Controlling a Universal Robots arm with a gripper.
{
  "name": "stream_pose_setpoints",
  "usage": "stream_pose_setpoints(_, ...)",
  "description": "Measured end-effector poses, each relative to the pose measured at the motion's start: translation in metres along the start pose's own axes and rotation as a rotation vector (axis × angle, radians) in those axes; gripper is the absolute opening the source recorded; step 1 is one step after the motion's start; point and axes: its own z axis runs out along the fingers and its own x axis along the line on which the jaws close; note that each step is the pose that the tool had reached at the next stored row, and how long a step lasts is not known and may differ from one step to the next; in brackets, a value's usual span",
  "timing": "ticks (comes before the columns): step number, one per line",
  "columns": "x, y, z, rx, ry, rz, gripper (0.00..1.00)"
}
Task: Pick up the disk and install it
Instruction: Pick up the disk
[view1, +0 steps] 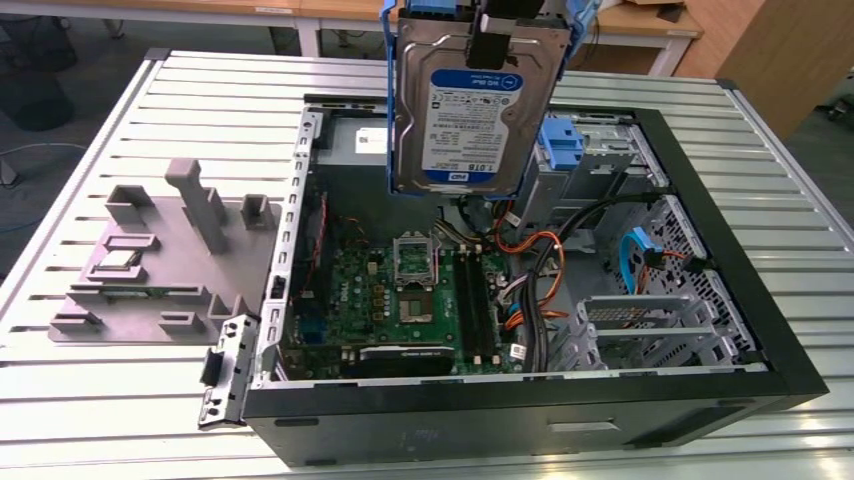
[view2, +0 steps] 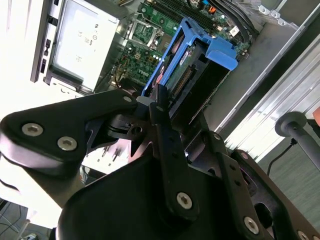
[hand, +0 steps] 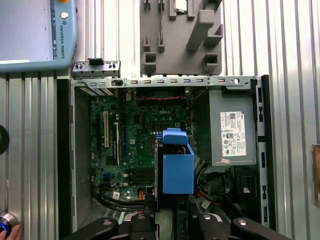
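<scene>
Gripper (view1: 491, 52) is holding the disk (view1: 474, 105) on edge above the open computer case (view1: 534, 415).

The claw is pinching the disk by its flat faces near the top, between the arms of its blue carrier frame, with the black fingers (view2: 162, 125) pressing on it in the second wrist view. The disk is hanging upright in the air, clear of the case, with its label facing the exterior view. In the first wrist view it is hovering over the edge of the motherboard (hand: 125, 140), just beside the grey box with a white sticker (hand: 232, 132). A bare blue bracket (view1: 563, 140) is sitting in the case near its far wall. The case is lying open on the slatted tabletop (view1: 107, 400), and a grey fixture (view1: 160, 260) is resting near the tabletop's edge at the exterior view's left.
</scene>
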Motion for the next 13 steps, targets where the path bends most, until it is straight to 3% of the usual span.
stream_pose_setpoints(13, 0.0021, -0.0001, -0.0001, 0.0000, 0.0000, 0.000, 0.35)
